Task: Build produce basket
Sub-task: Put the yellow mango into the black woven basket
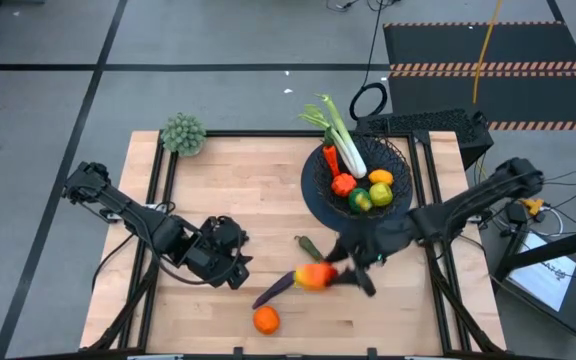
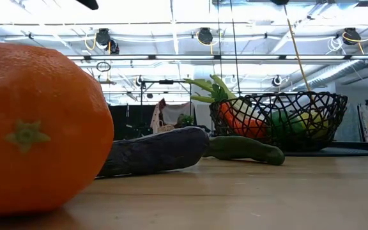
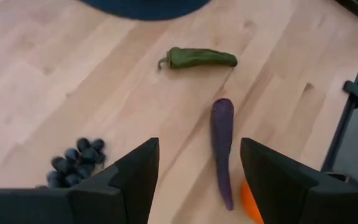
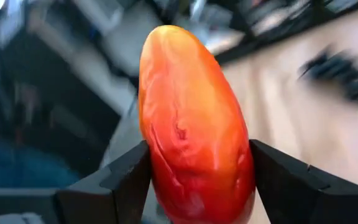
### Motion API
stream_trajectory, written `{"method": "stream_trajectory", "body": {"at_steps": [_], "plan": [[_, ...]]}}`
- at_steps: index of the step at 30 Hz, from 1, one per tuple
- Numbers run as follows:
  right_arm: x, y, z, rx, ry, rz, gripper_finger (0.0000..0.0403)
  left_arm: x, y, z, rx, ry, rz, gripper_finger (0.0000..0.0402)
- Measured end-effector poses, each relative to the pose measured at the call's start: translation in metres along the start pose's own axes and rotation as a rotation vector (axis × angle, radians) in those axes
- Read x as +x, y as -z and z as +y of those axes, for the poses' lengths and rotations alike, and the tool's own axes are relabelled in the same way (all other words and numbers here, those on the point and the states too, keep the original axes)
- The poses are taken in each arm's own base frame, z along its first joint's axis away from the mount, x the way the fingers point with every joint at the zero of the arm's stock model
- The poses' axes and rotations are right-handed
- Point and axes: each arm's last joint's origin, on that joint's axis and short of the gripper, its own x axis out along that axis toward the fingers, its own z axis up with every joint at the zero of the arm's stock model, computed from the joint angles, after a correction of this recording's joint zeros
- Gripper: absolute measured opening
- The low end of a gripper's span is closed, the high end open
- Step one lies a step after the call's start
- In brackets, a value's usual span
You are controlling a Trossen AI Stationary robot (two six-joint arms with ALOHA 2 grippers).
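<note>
The basket (image 1: pixel 318 190) stands at the table's far right and holds a leek (image 1: pixel 340 135), a carrot, a tomato, a lemon and an apple. On the table lie a green pickle (image 1: pixel 308 246), a purple eggplant (image 1: pixel 271 291), an orange (image 1: pixel 265 319) and dark grapes (image 3: pixel 76 162). My right gripper (image 1: pixel 330 276) is shut on the red-yellow pepper (image 1: pixel 313 277), above the eggplant's far end. My left gripper (image 3: pixel 199 149) hangs open over the table's left middle, above the grapes and eggplant (image 3: pixel 222 149), and touches nothing. My right gripper pinches the pepper's two opposite sides (image 4: pixel 160 174) between its two fingers (image 4: pixel 278 180). The fingers come nearly level from the table's right. The pepper's rounded end sticks out past the fingertips, and the pepper is lifted clear of the table.
A pale grey-green bushy clump (image 1: pixel 183 133) sits at the table's far left corner. In the low view the orange (image 2: pixel 37 128) fills the near left, with the eggplant (image 2: pixel 152 152), the pickle (image 2: pixel 245 148) and the basket (image 2: pixel 280 121) behind it.
</note>
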Motion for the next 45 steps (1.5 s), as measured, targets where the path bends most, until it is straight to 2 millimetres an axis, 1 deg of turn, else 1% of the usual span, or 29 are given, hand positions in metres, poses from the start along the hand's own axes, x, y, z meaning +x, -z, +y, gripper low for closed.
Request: {"method": "stream_trajectory", "body": {"at_steps": [5,8,12,18,20,22,24,27,29,31,37,43,45], "plan": [[-0.031,-0.026,0.0,0.181,0.097,-0.252,0.0244,0.001,-0.006,0.005,0.125,-0.018,-0.007,0.0225],[-0.044,-0.038,0.002,0.212,0.112,-0.392,0.0244,-0.007,-0.013,0.011,0.205,-0.002,-0.028,0.0225],[-0.054,-0.05,0.002,0.232,0.145,-0.555,0.0244,-0.031,-0.024,0.026,0.307,0.049,-0.088,0.0225],[-0.062,-0.065,0.003,0.24,0.158,-0.746,0.0244,-0.078,-0.041,0.062,0.326,0.119,-0.218,0.0225],[-0.065,-0.07,0.001,0.291,0.173,-0.817,0.0244,-0.091,-0.044,0.074,0.331,0.127,-0.26,0.0225],[-0.067,-0.072,-0.003,0.382,0.175,-0.863,0.0244,-0.102,-0.048,0.087,0.328,0.124,-0.304,0.0225],[-0.068,-0.075,-0.008,0.468,0.156,-0.894,0.0244,-0.11,-0.051,0.097,0.321,0.099,-0.349,0.0225],[-0.071,-0.079,-0.012,0.587,0.114,-0.935,0.0244,-0.117,-0.055,0.109,0.288,0.054,-0.398,0.0225],[-0.071,-0.08,-0.015,0.623,0.106,-0.948,0.0244,-0.119,-0.057,0.114,0.276,0.035,-0.412,0.0225],[-0.072,-0.081,-0.017,0.602,0.123,-0.953,0.0244,-0.119,-0.059,0.116,0.281,0.02,-0.416,0.0225],[-0.072,-0.082,-0.018,0.429,0.215,-0.934,0.0244,-0.116,-0.06,0.115,0.278,0.009,-0.41,0.0225],[-0.072,-0.082,-0.018,0.199,0.327,-0.894,0.0244,-0.116,-0.06,0.115,0.227,0.02,-0.408,0.0225],[-0.072,-0.083,-0.019,0.114,0.37,-0.878,0.0244,-0.116,-0.06,0.115,0.234,0.019,-0.408,0.0225]]}}
